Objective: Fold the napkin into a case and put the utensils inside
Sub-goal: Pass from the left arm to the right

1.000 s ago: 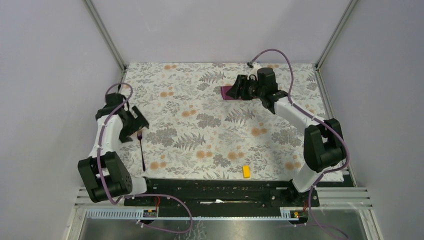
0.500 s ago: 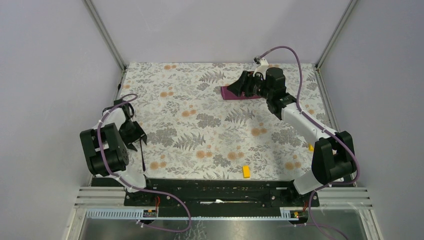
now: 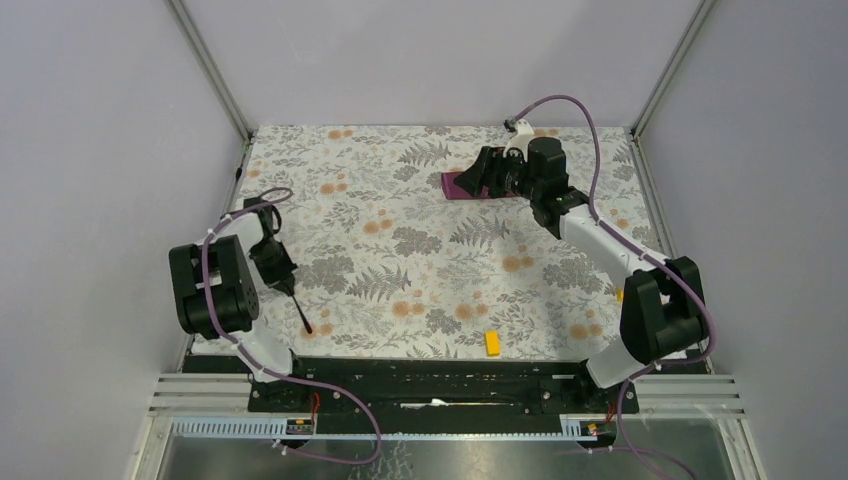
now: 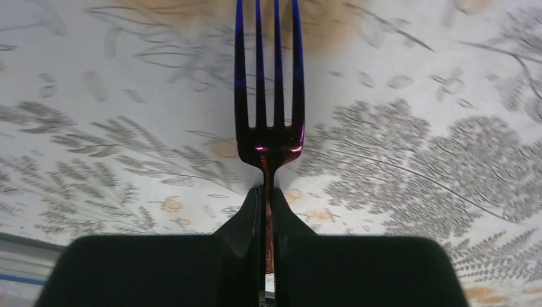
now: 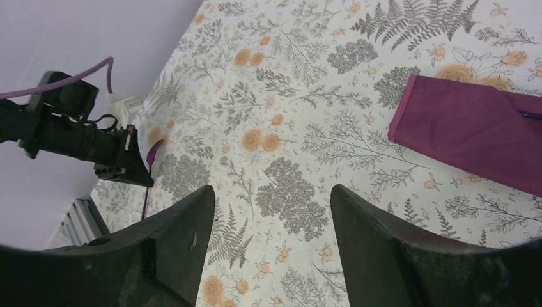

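Note:
The napkin lies folded as a narrow plum-purple case at the far middle of the table. My right gripper hovers over its right part, open and holding nothing. One of the utensils, a dark purple fork, sticks out ahead of my left gripper, whose jaws are shut on the fork's neck. From above, the left gripper is at the near left and the fork slants toward the near right. Another dark purple utensil shows on the napkin.
A yellow block lies near the front edge, right of centre. Another small yellow piece peeks out beside the right arm. The flowered tablecloth covers the table, with frame posts at the far corners.
My left gripper has closed on the fork and swung it, so it now slants to the near right. The left arm has come down. The right gripper has barely moved over the napkin.

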You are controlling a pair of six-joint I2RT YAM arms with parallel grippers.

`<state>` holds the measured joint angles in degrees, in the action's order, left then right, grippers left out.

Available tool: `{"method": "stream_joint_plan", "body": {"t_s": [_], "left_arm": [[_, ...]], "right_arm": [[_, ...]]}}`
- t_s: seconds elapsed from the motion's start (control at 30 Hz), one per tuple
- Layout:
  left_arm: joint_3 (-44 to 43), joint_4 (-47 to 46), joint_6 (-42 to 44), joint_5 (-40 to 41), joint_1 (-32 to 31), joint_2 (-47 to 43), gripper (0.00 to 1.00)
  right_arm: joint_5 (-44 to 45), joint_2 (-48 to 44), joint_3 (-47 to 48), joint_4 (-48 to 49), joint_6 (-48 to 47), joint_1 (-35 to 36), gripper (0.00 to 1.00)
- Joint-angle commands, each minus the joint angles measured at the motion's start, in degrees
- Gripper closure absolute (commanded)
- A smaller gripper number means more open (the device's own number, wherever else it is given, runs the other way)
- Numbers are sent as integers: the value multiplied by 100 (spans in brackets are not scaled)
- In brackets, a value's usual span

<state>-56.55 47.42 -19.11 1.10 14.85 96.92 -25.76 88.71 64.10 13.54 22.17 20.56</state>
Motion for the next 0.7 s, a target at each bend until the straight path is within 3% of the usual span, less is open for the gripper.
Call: {"method": "stream_joint_plan", "body": {"t_s": [0.0,0.07,0.3,0.47,0.57,0.67], "left_arm": [[-16,-350,134,-775,-528,-57,100],[-3,-457,108,-1496,-722,-365,100],[487,-2129,-562,-5803,-1243,-1579,100],[789,-3974,-1507,-6946,-2333,-2211,100],[1244,-6336,-2804,-7508,-2779,-2424,100],[1497,-7906,-3858,-7802,-3195,-2468,100]], "right_arm": [[-152,259,292,-99,-521,-8,25],[-441,395,399,-169,-726,-8,23],[-2009,375,194,669,-707,-1,7],[-2721,80,-99,1271,-314,260,6],[-3134,-216,-297,1618,-23,375,7],[-3275,-593,-484,1621,-74,499,9]]}}
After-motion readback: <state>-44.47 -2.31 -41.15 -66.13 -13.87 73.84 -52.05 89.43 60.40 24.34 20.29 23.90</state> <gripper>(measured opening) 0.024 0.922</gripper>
